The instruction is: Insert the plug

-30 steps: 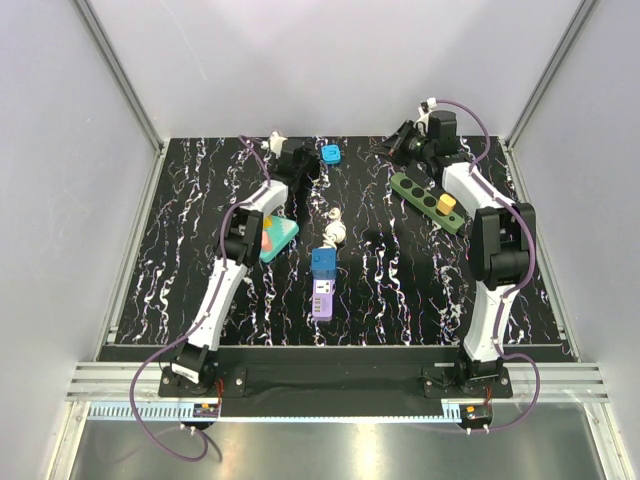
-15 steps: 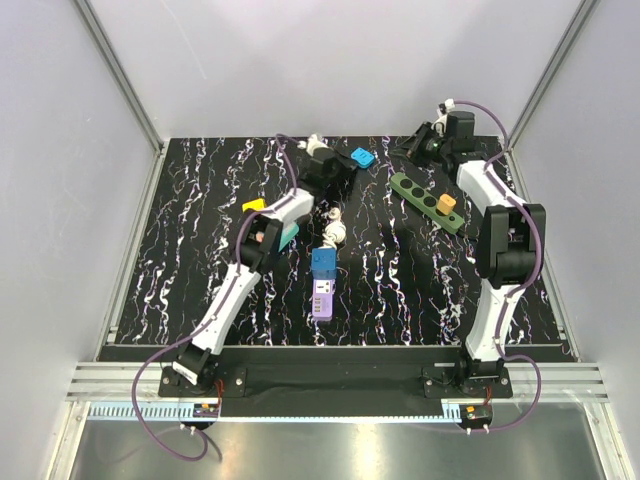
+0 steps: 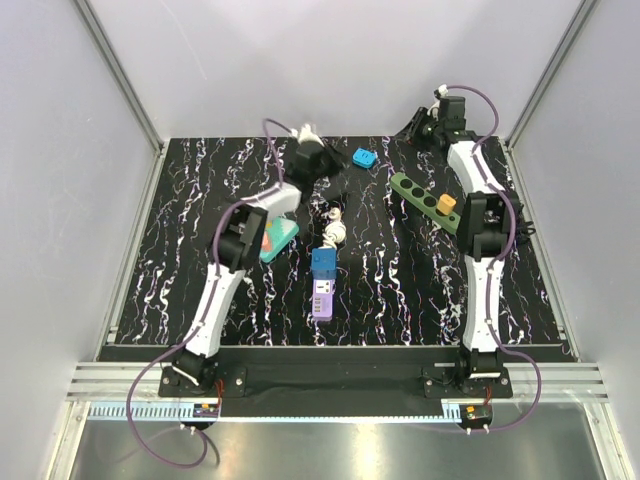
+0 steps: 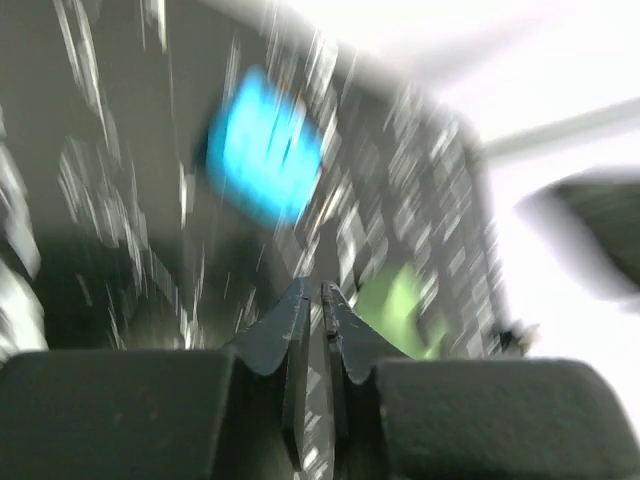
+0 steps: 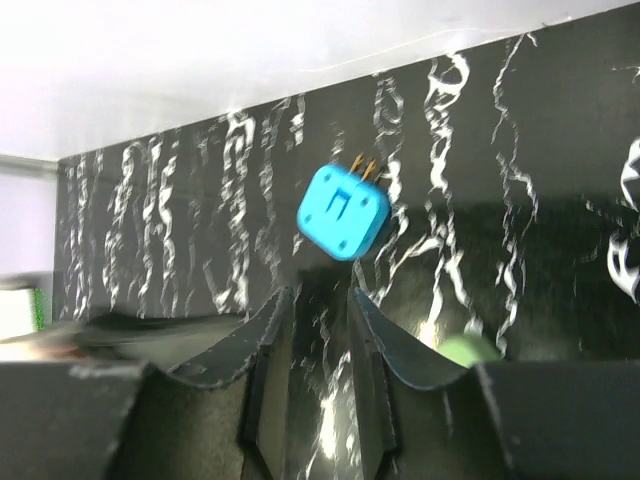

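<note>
The blue plug [image 3: 363, 158] lies flat on the black marbled table near its back edge, free of both grippers. The green power strip [image 3: 421, 194] lies to its right, with an orange plug [image 3: 446, 204] standing in one socket. My left gripper [image 3: 330, 165] is just left of the blue plug. In the blurred left wrist view its jaws [image 4: 314, 290] stand a thin gap apart with nothing between them, and the plug [image 4: 262, 160] is ahead. My right gripper [image 3: 420, 128] hovers at the back right, open and empty [image 5: 318, 300], facing the plug [image 5: 343, 211], whose prongs point away.
A teal tray [image 3: 284, 240] with red and orange pieces lies under the left arm. A white coiled piece [image 3: 336, 225], a blue block [image 3: 323, 262] and a purple adapter [image 3: 322, 297] sit mid-table. Grey walls close in the back and sides.
The blue plug moved right along the back with my left gripper, which then parted its jaws and drew back left. My right gripper swung toward the back wall and opened wider.
</note>
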You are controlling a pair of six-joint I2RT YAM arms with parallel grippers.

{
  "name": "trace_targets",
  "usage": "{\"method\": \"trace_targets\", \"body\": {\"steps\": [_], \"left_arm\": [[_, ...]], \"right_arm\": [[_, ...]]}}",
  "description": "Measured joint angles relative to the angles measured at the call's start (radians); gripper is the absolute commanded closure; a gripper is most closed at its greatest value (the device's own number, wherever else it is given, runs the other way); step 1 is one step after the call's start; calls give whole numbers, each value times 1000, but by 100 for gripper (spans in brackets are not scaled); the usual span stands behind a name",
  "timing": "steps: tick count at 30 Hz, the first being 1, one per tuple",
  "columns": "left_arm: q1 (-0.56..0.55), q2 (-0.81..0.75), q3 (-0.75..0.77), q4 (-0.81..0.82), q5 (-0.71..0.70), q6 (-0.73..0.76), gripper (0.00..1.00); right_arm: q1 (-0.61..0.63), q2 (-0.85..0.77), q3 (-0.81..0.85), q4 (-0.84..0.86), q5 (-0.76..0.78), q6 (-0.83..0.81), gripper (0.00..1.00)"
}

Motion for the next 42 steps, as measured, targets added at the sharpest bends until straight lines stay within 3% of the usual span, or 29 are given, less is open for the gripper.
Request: {"method": "trace_targets", "body": {"steps": [7, 11, 19, 35, 42], "left_arm": [[89, 75, 345, 50, -46, -64, 92], [87, 163, 402, 84, -60, -131, 92], [87, 320, 377, -17, -87, -160, 92], [148, 349, 450, -37, -33, -183, 92], [142, 356, 436, -37, 61, -213, 94]], "right_arm": [[0, 320, 349, -51, -34, 133, 80], [2, 455, 461, -32, -42, 203, 82], [23, 550, 519, 63, -47, 299, 79], [88, 591, 539, 148, -63, 312, 77], [88, 572, 479, 186, -156, 280, 76]]}}
